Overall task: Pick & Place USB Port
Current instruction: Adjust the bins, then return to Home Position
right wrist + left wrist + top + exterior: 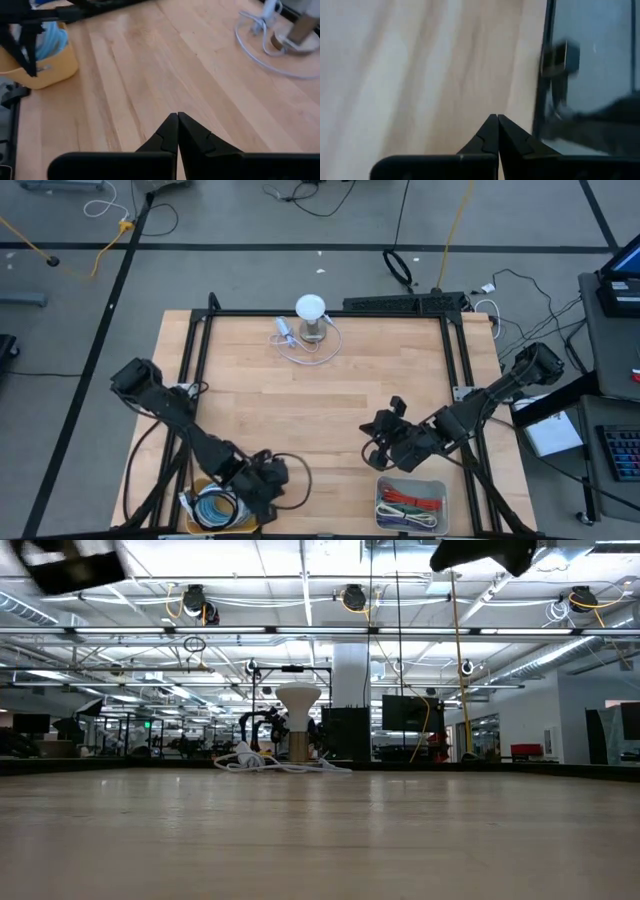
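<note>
The left gripper (262, 492) is hanging low at the near edge of the table (330, 385), just beside the yellow bin (215, 508) holding coiled blue cable. Its fingers (492, 135) are pressed tight together, nothing between them. In its wrist view it is looking along bare wood toward the black frame (543, 75) at the table edge.

The right gripper (383, 442) is sitting above the near right part of the table, just behind the clear tray (411, 502) of red and green cables. Its fingers (174, 132) are also closed on nothing, tips meeting over bare wood.

The USB cable (300, 350) is lying looped at the far side of the table, well away from both grippers, touching the base of the white lamp (311, 315). Its white plug (285, 332) is resting just beside the lamp. From table height, the cable (270, 764) is showing as a pale tangle at the lamp's foot (297, 750), with the room's ceiling lights glowing beyond
</note>
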Robot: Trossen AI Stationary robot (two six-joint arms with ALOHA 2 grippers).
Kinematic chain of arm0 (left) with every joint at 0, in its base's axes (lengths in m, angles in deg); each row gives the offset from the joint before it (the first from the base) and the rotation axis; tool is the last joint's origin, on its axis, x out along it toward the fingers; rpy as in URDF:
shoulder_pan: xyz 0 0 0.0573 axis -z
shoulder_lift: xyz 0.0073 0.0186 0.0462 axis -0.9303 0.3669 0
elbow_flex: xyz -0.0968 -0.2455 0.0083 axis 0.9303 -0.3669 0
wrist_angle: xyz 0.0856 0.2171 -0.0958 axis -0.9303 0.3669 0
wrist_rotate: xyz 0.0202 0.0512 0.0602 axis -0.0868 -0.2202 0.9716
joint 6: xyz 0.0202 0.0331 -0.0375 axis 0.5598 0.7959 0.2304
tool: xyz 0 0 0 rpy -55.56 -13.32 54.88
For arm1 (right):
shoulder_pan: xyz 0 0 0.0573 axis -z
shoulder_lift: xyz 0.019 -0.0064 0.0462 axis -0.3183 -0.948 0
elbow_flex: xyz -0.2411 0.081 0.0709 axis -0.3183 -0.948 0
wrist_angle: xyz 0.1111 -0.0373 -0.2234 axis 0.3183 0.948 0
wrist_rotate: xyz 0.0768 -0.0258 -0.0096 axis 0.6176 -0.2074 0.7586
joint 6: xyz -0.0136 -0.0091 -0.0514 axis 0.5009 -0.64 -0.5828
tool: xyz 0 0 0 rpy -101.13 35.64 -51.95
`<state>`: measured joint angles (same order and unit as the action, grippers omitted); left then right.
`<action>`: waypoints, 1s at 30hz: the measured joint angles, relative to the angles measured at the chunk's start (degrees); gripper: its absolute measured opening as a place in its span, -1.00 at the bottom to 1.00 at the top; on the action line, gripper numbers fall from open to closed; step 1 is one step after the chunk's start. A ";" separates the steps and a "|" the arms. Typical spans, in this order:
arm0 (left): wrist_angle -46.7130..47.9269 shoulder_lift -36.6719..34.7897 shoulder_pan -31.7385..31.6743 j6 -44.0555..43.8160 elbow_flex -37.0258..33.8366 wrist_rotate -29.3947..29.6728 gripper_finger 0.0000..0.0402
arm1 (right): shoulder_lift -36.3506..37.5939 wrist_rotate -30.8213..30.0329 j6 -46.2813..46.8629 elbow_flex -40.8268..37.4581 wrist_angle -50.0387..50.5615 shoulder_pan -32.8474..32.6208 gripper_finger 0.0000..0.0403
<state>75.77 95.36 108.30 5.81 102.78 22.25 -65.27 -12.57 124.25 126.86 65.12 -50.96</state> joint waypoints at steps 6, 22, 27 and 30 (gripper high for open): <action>3.13 -0.43 -6.70 15.00 8.38 5.48 -1.00 | 0.15 2.06 -9.71 0.00 -7.80 2.07 -1.00; 22.30 -44.77 -23.55 27.67 -2.35 5.58 -1.00 | 14.94 1.63 -25.95 0.00 -14.60 4.71 -1.00; 15.28 -59.81 -21.08 23.71 -16.18 5.58 -1.00 | 17.85 1.95 -31.52 0.00 -14.31 6.55 -1.00; 13.27 -66.23 -20.00 21.03 -23.66 5.70 -1.00 | 18.71 4.90 -34.48 0.00 -13.62 7.25 -1.00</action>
<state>89.04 29.13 88.30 26.83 79.12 27.96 -46.55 -7.67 89.77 126.86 51.49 -43.71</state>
